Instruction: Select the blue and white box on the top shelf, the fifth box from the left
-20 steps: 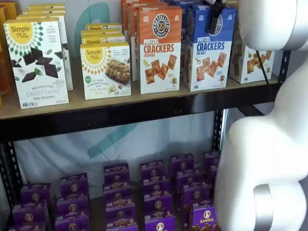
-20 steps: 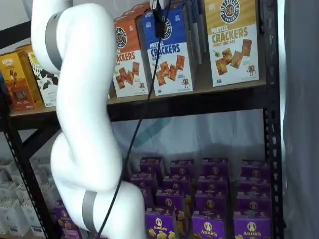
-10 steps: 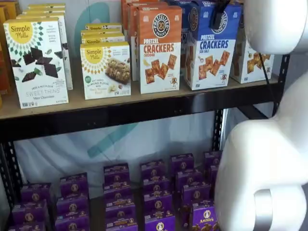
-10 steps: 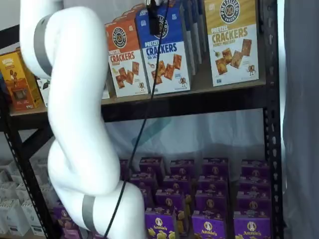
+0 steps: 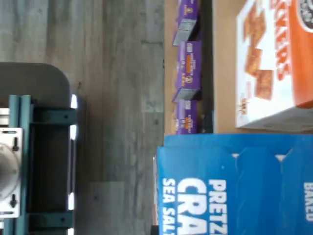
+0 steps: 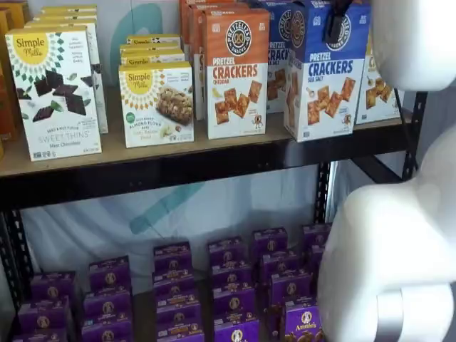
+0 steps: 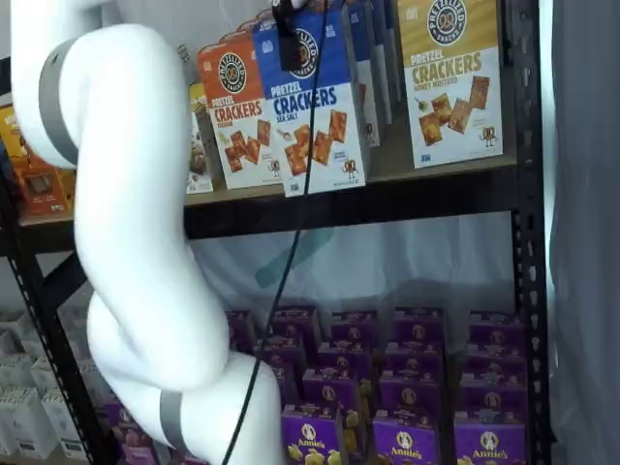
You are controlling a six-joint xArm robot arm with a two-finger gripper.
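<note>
Wrist view: the blue and white box [image 5: 234, 183] fills the lower right beside the orange box [image 5: 276, 63]. In both shelf views my gripper [image 6: 335, 25] clamps its top, its base overhanging the top shelf [image 7: 426, 189] front edge.

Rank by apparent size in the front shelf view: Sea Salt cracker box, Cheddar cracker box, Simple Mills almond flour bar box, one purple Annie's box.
1-2. blue and white box and Cheddar box: alike; the blue one hangs nearer the camera, so unsure.
3. almond flour bar box.
4. purple Annie's box.
</note>
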